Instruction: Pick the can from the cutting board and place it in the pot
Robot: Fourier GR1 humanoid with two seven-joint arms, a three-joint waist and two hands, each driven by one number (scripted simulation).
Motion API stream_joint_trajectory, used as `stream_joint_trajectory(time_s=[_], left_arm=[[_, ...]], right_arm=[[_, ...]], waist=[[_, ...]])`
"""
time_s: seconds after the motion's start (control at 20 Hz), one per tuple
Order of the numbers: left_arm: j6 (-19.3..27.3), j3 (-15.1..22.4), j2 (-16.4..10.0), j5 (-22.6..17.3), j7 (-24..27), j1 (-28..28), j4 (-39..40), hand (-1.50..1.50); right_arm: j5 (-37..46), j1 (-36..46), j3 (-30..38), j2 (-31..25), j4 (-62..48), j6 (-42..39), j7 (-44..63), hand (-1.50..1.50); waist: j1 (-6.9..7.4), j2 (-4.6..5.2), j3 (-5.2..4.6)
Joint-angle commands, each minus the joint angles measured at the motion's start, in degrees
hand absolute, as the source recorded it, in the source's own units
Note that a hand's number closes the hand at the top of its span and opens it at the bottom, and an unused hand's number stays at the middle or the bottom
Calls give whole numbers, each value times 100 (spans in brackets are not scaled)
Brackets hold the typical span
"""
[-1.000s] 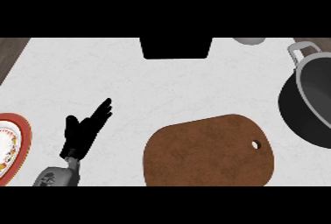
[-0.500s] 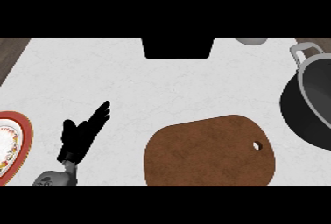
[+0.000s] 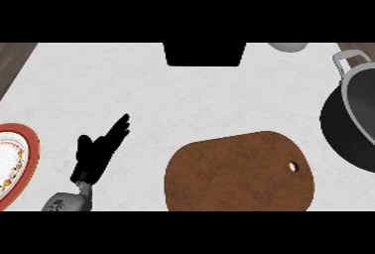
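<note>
White counter [image 3: 219, 89], brown cutting board [image 3: 234, 173], pot [image 3: 355, 124] cut off at right, plate [image 3: 15, 158] cropped left, left hand [image 3: 95, 156] released, fingers straight.

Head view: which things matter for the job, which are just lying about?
Job: cutting board, no can showing on it; pot at the right edge; left hand, open, lower left.
Lying about: plate at the left edge; black object and grey round thing at the top edge.

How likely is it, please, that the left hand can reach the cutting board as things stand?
Probably yes: the left hand, open, sits just left of the cutting board, and only counter top lies between them. No can shows on the board, though.
</note>
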State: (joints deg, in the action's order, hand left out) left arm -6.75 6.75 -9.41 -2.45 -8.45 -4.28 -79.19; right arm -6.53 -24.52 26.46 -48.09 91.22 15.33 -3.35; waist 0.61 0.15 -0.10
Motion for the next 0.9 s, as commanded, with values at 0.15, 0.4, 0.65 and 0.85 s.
stream_joint_trajectory(time_s=[0.15,0.4,0.65,0.85], left_arm=[[-5,34,102,90,89,15,1,0],[-239,-193,-76,-92,-102,-212,11,0],[-66,56,211,100,-88,-339,121,0],[-212,-12,48,51,-97,-221,13,0]], right_arm=[[663,1374,-712,-915,-209,-426,1691,150],[1431,2795,-1676,-751,-1677,-565,1545,150],[2820,3038,-2598,-1032,-2098,-474,2311,150],[3388,4020,-3219,-866,-2867,-1043,2819,150]], waist=[[40,3,6],[115,21,14],[269,81,10],[342,68,14]])
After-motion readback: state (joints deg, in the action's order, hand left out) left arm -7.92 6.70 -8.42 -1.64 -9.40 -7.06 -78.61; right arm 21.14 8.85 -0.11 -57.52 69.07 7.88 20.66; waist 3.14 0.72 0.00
